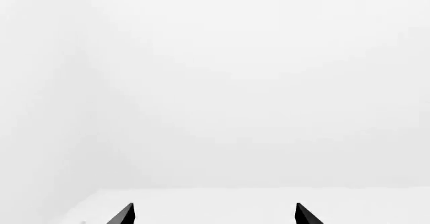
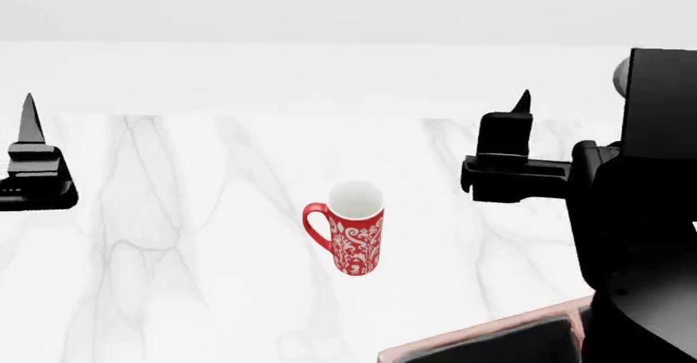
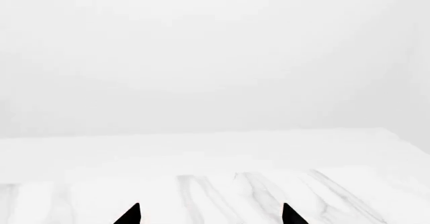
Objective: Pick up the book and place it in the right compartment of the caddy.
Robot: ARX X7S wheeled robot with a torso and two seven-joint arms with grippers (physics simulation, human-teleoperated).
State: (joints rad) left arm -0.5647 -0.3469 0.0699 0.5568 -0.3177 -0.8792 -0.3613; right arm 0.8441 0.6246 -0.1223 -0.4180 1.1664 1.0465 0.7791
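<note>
The book does not show in any view. Only a corner of the caddy [image 2: 512, 330] is visible at the bottom right of the head view: reddish-brown with a pale pink rim, partly behind my right arm. My left gripper [image 2: 29, 126] is raised at the far left, over the marble table [image 2: 196, 241]. My right gripper [image 2: 521, 106] is raised at the right, beyond the caddy. In the left wrist view the left gripper [image 1: 215, 214] is open with nothing between its tips. The right gripper [image 3: 210, 214] is likewise open and empty, facing the table's far edge.
A red-and-white patterned mug [image 2: 354, 228] stands upright near the middle of the table, handle to the left, between the two arms. My black right arm [image 2: 642, 216] fills the right side of the head view. A white wall lies behind the table.
</note>
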